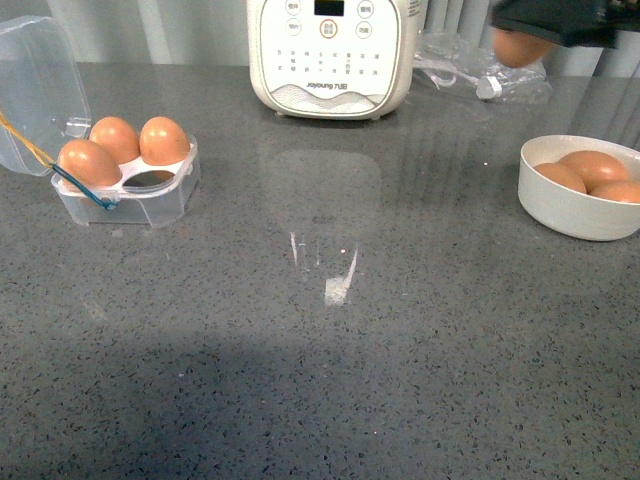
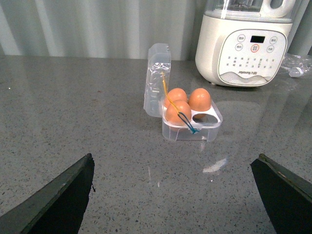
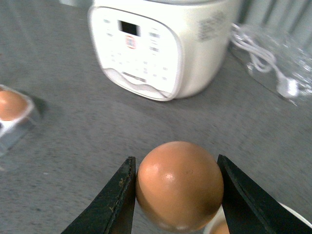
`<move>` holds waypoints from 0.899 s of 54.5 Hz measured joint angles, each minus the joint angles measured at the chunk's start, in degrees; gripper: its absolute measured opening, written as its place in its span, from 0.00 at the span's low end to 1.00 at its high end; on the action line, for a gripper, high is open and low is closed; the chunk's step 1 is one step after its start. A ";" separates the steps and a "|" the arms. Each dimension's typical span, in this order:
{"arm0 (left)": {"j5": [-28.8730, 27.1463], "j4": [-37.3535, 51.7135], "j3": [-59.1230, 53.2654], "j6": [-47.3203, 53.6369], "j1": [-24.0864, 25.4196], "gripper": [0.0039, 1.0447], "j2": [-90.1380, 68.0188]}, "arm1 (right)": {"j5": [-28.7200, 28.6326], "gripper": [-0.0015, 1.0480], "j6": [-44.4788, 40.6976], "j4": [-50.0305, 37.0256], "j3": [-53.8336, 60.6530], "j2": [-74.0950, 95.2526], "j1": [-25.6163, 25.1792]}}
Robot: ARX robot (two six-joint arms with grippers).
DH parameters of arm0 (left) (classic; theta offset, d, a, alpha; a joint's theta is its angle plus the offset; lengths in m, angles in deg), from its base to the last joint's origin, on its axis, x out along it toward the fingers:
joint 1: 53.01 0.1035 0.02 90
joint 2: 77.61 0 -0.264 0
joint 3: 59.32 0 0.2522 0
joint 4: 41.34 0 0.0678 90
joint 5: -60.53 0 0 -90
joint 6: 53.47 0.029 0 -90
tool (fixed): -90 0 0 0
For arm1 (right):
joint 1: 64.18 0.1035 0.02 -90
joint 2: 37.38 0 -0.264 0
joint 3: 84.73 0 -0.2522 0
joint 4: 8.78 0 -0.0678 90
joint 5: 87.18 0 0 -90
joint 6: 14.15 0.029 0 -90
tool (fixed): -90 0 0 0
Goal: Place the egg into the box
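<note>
My right gripper (image 3: 176,181) is shut on the egg (image 3: 179,184), an orange-brown one pinched between both black fingers. In the front view that egg (image 1: 520,47) hangs high at the back right, above the table, under the dark right gripper (image 1: 560,20). The box (image 1: 130,180), a clear four-cell carton with its lid open, sits at the far left and holds three brown eggs; its front right cell is empty. The left wrist view shows the box (image 2: 191,122) ahead of my left gripper (image 2: 180,195), which is open over bare table.
A white bowl (image 1: 575,205) with three brown eggs stands at the right, below the held egg. A white Joyoung appliance (image 1: 332,55) stands at the back centre, with a crumpled clear bag and white cable (image 1: 480,75) beside it. The table is grey speckled stone.
</note>
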 joint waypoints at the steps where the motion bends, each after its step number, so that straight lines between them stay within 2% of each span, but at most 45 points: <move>1: 0.00 0.00 -0.02 0.00 0.00 0.94 0.00 | -0.39 0.40 -0.33 -0.28 -0.37 0.22 1.22; 6: 0.00 0.00 -0.02 0.00 0.00 0.94 0.02 | -2.99 0.40 -2.03 -2.03 -3.32 3.19 7.69; 15: 0.00 0.00 -0.02 0.00 0.00 0.94 0.00 | -6.40 0.40 -2.51 -5.25 -7.15 9.44 13.22; 35: 0.00 0.00 0.00 0.00 0.00 0.94 0.02 | -4.98 0.40 -0.33 -5.14 -18.49 23.39 19.19; 49: 0.00 0.00 0.00 0.00 0.00 0.94 0.02 | -5.57 0.40 0.35 -4.00 -21.22 26.05 21.92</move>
